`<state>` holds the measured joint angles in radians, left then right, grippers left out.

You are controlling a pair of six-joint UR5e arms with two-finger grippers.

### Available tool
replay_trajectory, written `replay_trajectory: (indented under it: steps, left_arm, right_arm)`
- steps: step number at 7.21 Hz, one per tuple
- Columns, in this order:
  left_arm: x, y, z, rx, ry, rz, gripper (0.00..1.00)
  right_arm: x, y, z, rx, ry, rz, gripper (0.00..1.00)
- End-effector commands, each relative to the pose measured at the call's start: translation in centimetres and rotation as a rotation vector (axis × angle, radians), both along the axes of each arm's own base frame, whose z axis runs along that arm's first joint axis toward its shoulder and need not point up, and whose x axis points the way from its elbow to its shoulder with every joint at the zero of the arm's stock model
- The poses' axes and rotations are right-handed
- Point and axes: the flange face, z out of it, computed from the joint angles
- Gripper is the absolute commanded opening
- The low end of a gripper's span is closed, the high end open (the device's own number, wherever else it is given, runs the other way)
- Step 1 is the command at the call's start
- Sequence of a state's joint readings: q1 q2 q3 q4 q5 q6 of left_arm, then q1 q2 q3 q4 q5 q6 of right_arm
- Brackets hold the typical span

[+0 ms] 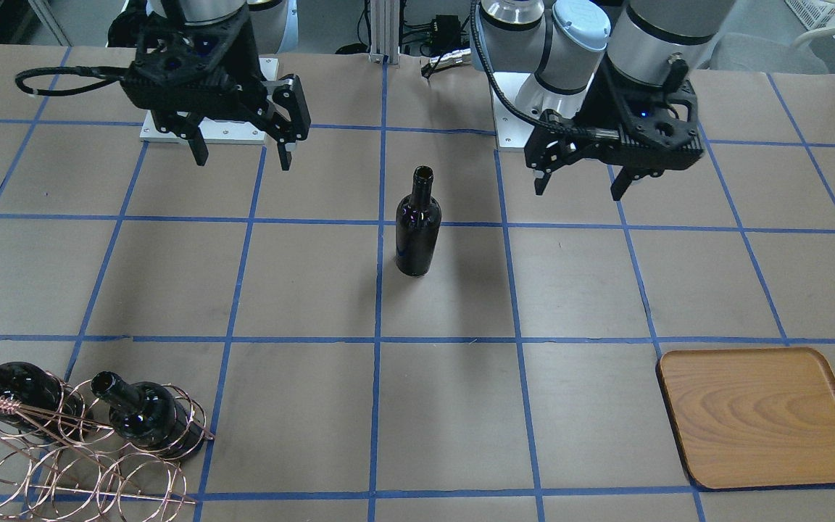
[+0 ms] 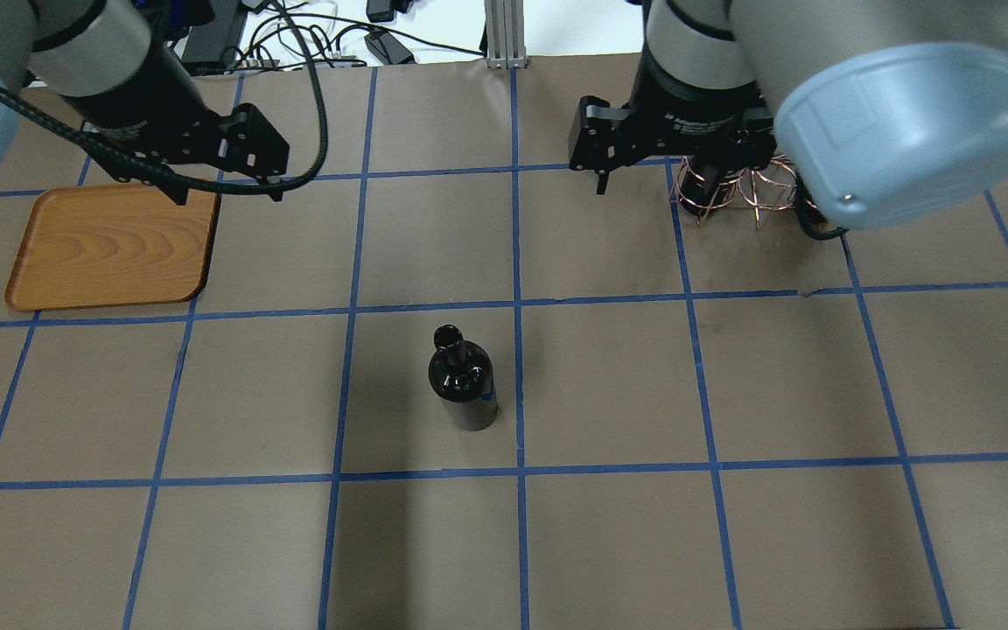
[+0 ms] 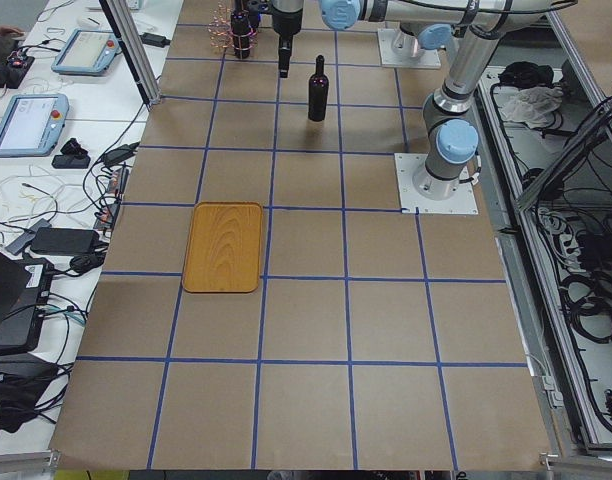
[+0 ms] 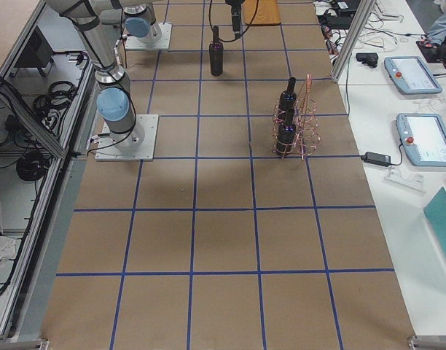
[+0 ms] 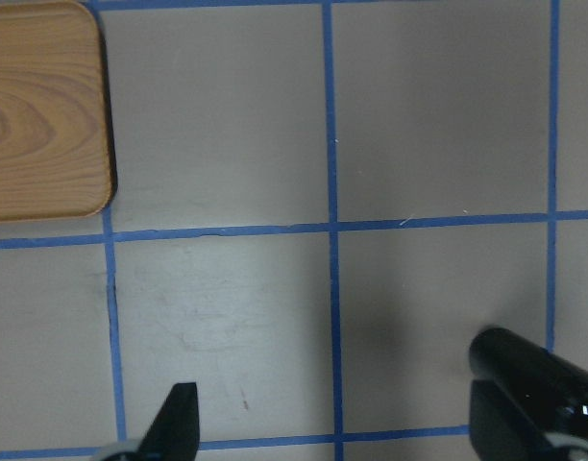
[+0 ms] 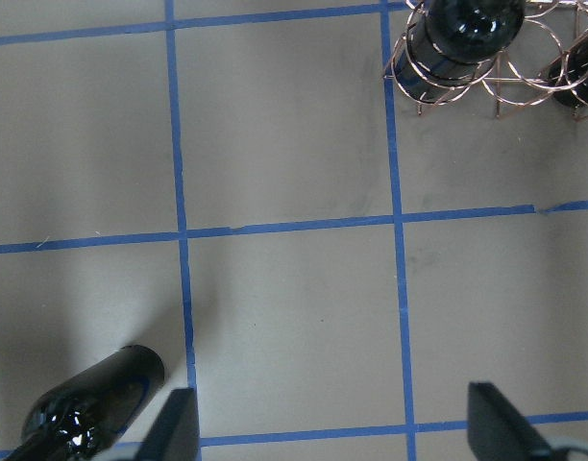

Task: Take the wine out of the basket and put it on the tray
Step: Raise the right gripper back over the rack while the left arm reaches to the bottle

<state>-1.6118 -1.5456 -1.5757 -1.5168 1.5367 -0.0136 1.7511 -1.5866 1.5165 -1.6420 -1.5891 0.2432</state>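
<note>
- Wine (image 1: 417, 225) stands upright on the worktop (image 1: 301, 290), roughly mid-table beside a blue tape line. Neither arm touches it.
- It sits between the basket (image 1: 77, 442) and the tray (image 1: 762, 417), well apart from both.
- Basket holds two other bottles (image 1: 149, 417), lying tilted in the wire loops with their necks sticking out.
- Tray shows bare wood in every view that catches it, nothing on it.
- Left pincer (image 1: 578, 190) is spread and holds nothing. It hangs above the worktop on the tray side of the wine.
- Right pincer (image 1: 243, 161) is also spread and holding nothing, above the worktop on the basket side.
- Status, my read: the "take from basket" half looks done for this one bottle, since it's out and free-standing. The "place on tray" half is not done, so call it about midway.
- Remaining, my read: close on the upright wine, carry it across, set it inside the tray rim, let go.
- Left arm looks like the better candidate, since the tray is on its side.
- Whether the two bottles in the basket also count, I can't tell from the task line.
</note>
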Motion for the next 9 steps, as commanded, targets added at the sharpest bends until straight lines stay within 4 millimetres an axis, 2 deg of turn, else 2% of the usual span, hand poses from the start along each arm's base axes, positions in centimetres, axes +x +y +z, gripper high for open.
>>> replay_trajectory:
  steps: [1,3,5,6,8,9]
  left_arm:
    - [-6.3,3.5,-0.8,0.025,0.014,0.013,1.0]
    - [-11.6,7.0,-3.7,0.077,0.003,-0.005,1.0]
    - [-15.2,9.2,-5.7,0.112,-0.011,-0.086,1.0]
    - [-15.9,9.7,-7.2,0.103,-0.007,-0.107,1.0]
    - [-15.7,10.2,-11.0,0.087,-0.001,-0.116,1.0]
    - [-15.7,10.2,-11.9,0.077,0.002,-0.116,1.0]
  right_arm:
    - [-1.3,1.4,1.7,0.001,0.005,0.003,1.0]
    - [-1.4,1.5,2.1,-0.019,0.01,0.0,1.0]
    - [-1.6,1.4,2.6,-0.046,0.011,0.005,1.0]
    - [-2.3,0.7,2.8,-0.045,0.01,0.03,1.0]
    - [-5.4,-2.6,4.9,0.043,0.036,0.013,1.0]
    - [-5.5,-2.6,4.9,0.066,0.042,0.015,1.0]
